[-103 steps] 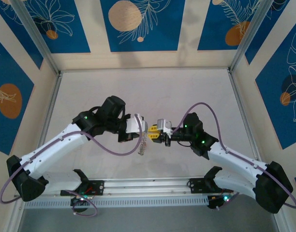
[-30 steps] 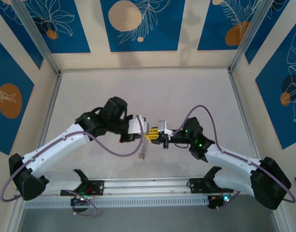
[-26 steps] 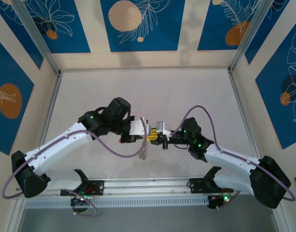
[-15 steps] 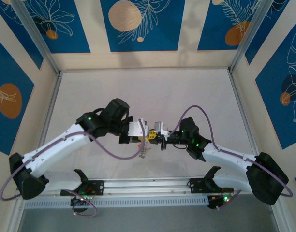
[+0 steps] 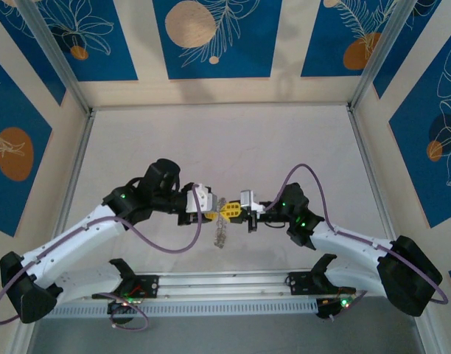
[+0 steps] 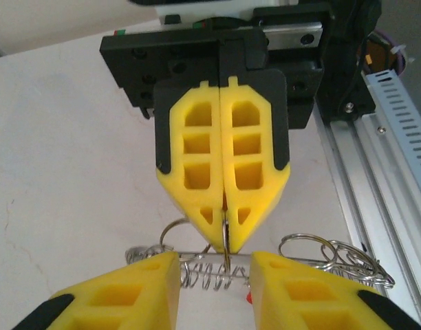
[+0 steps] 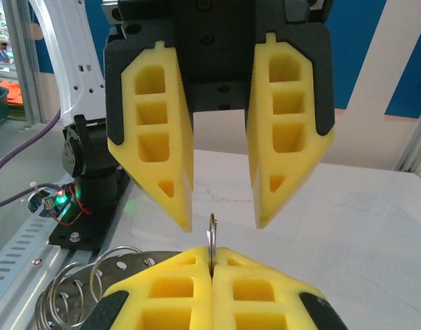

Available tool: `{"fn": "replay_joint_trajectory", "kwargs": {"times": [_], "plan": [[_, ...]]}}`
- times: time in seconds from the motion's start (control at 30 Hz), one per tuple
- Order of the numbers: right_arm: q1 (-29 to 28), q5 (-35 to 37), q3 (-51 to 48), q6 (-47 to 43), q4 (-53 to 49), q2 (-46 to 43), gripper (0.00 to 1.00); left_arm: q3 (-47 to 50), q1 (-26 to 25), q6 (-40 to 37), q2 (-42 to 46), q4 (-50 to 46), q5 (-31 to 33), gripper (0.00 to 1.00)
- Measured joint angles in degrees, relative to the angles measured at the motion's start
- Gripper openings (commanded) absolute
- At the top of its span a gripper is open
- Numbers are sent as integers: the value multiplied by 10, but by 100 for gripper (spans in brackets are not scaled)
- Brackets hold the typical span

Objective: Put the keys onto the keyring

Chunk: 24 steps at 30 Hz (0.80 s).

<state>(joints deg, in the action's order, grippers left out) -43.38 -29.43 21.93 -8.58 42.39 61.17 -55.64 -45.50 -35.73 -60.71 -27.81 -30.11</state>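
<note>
My right gripper [image 7: 212,256] is shut on the keyring [image 7: 212,230], a thin silvery ring seen edge-on that sticks up from between its pads. In the left wrist view the same shut right gripper [image 6: 225,240] pinches the keyring [image 6: 226,256], and a bunch of metal loops [image 6: 320,251] and a coil spring [image 6: 203,275] hangs across below it. A small red piece [image 6: 248,298], probably one of the keys, peeks out beside my finger. My left gripper [image 6: 214,260] is open, its fingers either side of the ring without touching. From above, both grippers [image 5: 219,214] meet tip to tip over the dangling bunch [image 5: 221,234].
A perforated metal plate [image 7: 124,265] and more wire rings [image 7: 62,295] hang at the lower left of the right wrist view. The aluminium rail [image 5: 225,284] with the arm bases runs along the near edge. Purple cables [image 5: 163,243] loop off both arms.
The left gripper has opened and let go of the ring, and the left arm has drawn back to the left. The right gripper has closed on the ring.
</note>
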Motion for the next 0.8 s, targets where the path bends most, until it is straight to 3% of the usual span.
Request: {"fn": "replay_joint_trajectory", "kwargs": {"times": [0.13, 0.37, 0.47, 0.57, 0.63, 0.8], "plan": [[0, -4, -1, 4, 5, -1, 0, 0, 0, 13, -13, 16, -24, 19], [3, -4, -9, 11, 9, -8, 0, 0, 0, 13, -17, 17, -38, 16], [3, -3, -9, 11, 9, -10, 0, 0, 0, 10, -17, 17, -40, 0], [3, 0, -9, 11, 8, -10, 0, 0, 1, 6, -17, 16, -40, 0], [2, 8, -10, 10, 5, -10, 12, -1, 1, 6, -18, 13, -36, 0], [-5, 53, -6, -12, -40, -14, 18, -31, 1, 3, -41, -28, -10, 0]]}}
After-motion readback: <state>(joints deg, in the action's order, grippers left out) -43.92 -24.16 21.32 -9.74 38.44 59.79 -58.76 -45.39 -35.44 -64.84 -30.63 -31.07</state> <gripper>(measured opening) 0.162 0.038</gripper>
